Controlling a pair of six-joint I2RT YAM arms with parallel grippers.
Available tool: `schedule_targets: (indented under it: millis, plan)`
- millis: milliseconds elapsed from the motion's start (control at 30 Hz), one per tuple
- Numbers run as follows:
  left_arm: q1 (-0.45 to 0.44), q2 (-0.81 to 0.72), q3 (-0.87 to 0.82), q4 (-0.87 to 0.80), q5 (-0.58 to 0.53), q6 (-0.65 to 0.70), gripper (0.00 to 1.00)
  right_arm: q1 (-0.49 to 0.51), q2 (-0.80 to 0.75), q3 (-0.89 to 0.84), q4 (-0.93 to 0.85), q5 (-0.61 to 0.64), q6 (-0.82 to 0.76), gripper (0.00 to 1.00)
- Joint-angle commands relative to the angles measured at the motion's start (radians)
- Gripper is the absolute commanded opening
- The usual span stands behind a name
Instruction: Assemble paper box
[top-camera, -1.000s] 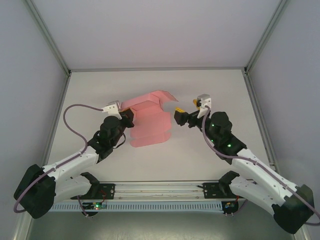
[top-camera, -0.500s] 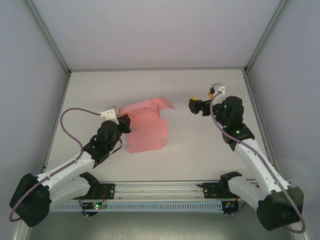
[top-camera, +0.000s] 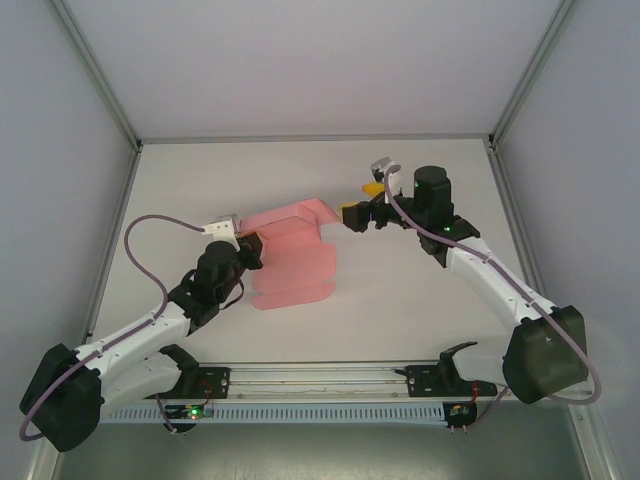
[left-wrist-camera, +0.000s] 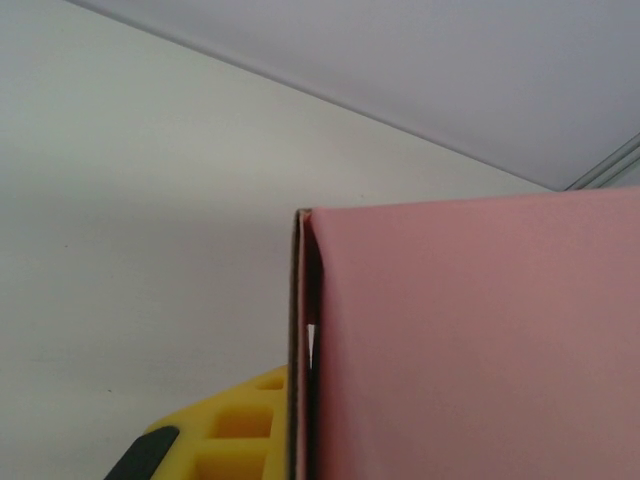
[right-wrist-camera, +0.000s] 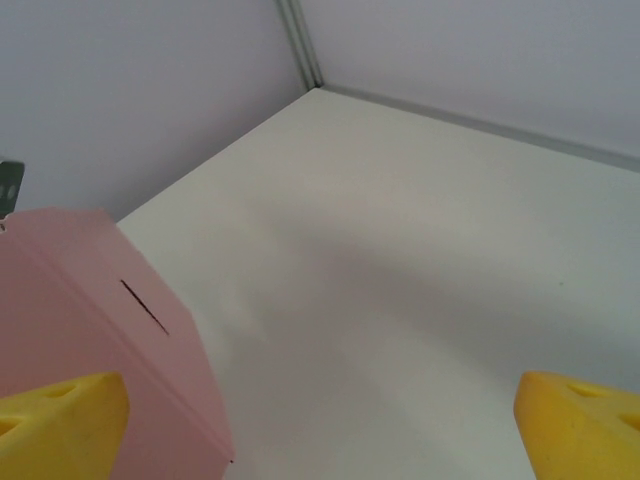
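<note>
With my left gripper (top-camera: 250, 243) pinching the left edge of the paper box (top-camera: 295, 260), its raised far flap lies just left of my spread right gripper (top-camera: 361, 198).

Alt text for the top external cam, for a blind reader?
A partly folded pink paper box is held above the white table, seen from above. The left gripper grips its left edge; the right gripper, open, sits at its far right corner.
</note>
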Motion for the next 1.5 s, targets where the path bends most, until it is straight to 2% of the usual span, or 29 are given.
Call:
schedule_targets:
  millis: [0,367,667,733,933,1033,1167,1233,1467]
  plan:
    - [-0.009,0.003,0.031,-0.004,-0.013,0.013,0.00,0.021,0.019,0.048,-0.033,-0.064,-0.064,0.98]
    - [-0.009,0.047,0.071,-0.002,-0.010,0.016,0.00,0.091,0.039,0.065,-0.122,-0.119,-0.184,0.93]
    - [-0.009,0.074,0.092,-0.001,0.028,0.024,0.00,0.145,0.044,0.091,-0.201,-0.079,-0.272,0.85]
    - [-0.009,0.076,0.095,0.001,0.039,0.029,0.00,0.156,0.047,0.096,-0.212,-0.066,-0.292,0.80]
    - [-0.009,0.085,0.101,-0.002,0.063,0.036,0.00,0.173,0.056,0.108,-0.219,-0.064,-0.314,0.75]
    - [-0.009,0.085,0.103,0.000,0.080,0.043,0.00,0.180,0.065,0.119,-0.226,-0.048,-0.316,0.61]
    - [-0.009,0.091,0.107,0.002,0.104,0.054,0.00,0.191,0.085,0.139,-0.251,-0.044,-0.329,0.59]
    - [-0.009,0.095,0.111,0.002,0.113,0.058,0.00,0.201,0.095,0.152,-0.265,-0.037,-0.336,0.53]
    - [-0.009,0.110,0.121,0.006,0.120,0.052,0.00,0.249,0.111,0.176,-0.276,0.046,-0.347,0.43]
